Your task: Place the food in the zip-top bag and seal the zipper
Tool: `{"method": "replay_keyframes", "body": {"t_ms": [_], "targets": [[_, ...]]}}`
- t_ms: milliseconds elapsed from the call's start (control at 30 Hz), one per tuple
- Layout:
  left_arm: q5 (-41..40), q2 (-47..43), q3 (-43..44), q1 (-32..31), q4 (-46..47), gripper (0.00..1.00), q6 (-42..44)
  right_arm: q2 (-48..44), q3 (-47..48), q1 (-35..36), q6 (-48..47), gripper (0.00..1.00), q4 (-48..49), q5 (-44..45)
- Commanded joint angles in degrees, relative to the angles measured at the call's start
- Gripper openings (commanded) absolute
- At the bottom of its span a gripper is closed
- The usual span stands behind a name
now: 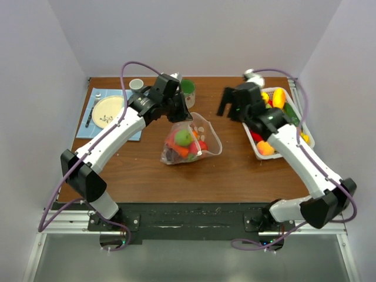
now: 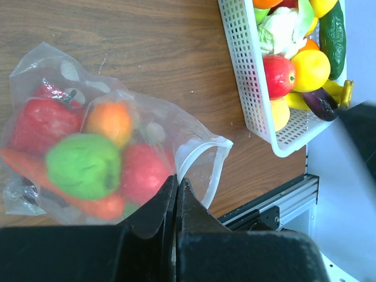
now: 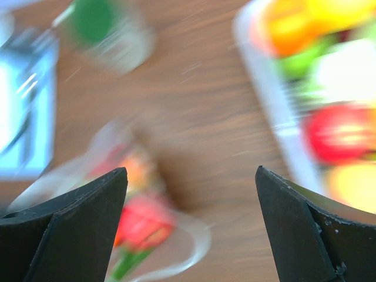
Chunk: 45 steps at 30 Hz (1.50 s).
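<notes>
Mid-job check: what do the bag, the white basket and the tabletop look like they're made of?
The zip-top bag: thin clear soft plastic film, glossy, crumpled, the food showing through. The basket: white rigid-looking plastic, moulded in a fine grid. The table: brown wood grain, matte; solid wood or laminate, cannot tell.

no legible txt, labels, brands or nos. anywhere

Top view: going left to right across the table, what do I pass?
fork → plate → cup → bag → basket
</notes>
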Motion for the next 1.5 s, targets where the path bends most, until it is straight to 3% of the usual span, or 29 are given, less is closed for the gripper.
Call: {"method": "replay_keyframes", "body": {"t_ms": [0,67,167,533,1000,1467], "targets": [[1.8,-2.1,3.0,0.5,2.0,0.00,-0.8,-1.0,-0.2,-9.1,-5.9,0.94,-6.6,7.7],[2.2,-1.7,3.1,0.5,2.2,0.00,-0.6,-0.2,-1.2,-12.0,-6.7,0.94,-7.7,12.1],[2.8,-1.7,3.1,0.5,2.3,0.00,-0.6,0.9,-5.4,-18.0,-7.8,0.94,-6.4,11.6],[3.0,-2.6,1.8,0.5,2.4,0.00,-0.1,1.0,-16.0,-35.0,-4.8,0.99,8.0,-1.4],[3.8,-1.7,1.8,0.7,2.6,0.00,0.9,4.1,-25.2,-40.5,3.9,0.99,23.7,-7.8],[4.3,-1.5,1.8,0.8,3.2,0.00,1.1,7.1,-24.4,-40.5,4.0,0.93,24.0,-3.3]]}}
